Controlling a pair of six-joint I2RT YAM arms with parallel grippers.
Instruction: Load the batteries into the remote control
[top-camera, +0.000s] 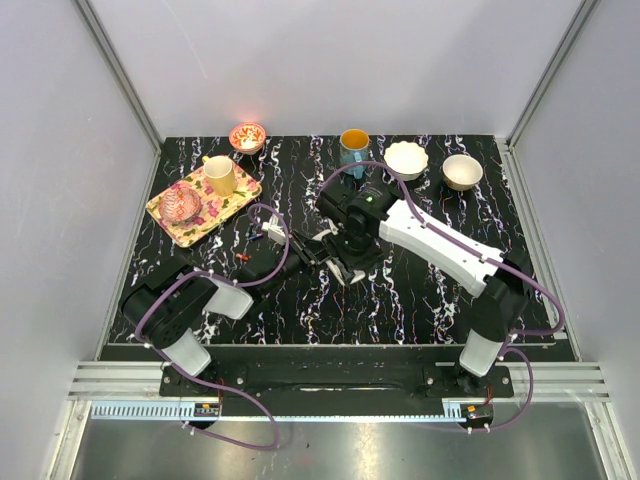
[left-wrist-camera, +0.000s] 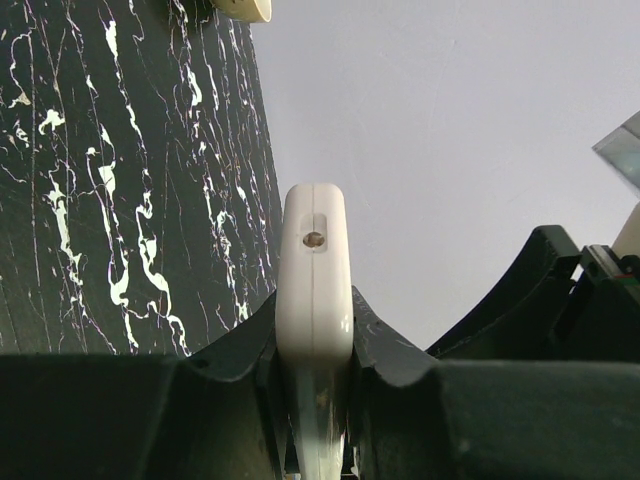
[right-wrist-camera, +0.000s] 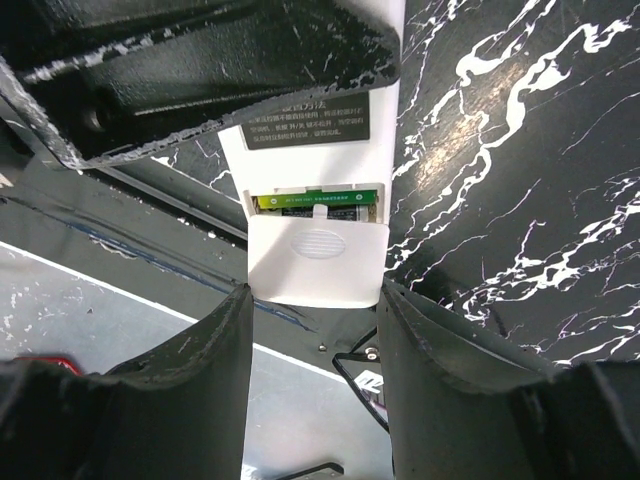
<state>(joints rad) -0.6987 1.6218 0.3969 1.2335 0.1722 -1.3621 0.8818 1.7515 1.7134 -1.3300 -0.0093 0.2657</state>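
My left pincer (left-wrist-camera: 315, 320) shut across remote control (right-wrist-camera: 318, 120) faces; right pincer (right-wrist-camera: 315, 295) astride cover (right-wrist-camera: 315, 262) edges, grip unclear. Light, stiff, slick plastic: hold edges gently.

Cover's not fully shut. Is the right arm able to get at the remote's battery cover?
Likely yes: the battery cover lies exposed between the fingers of the right gripper; the left gripper clamps the remote further along.

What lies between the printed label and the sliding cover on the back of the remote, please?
A green battery lies there, seated inside the remote, as the right wrist view shows.
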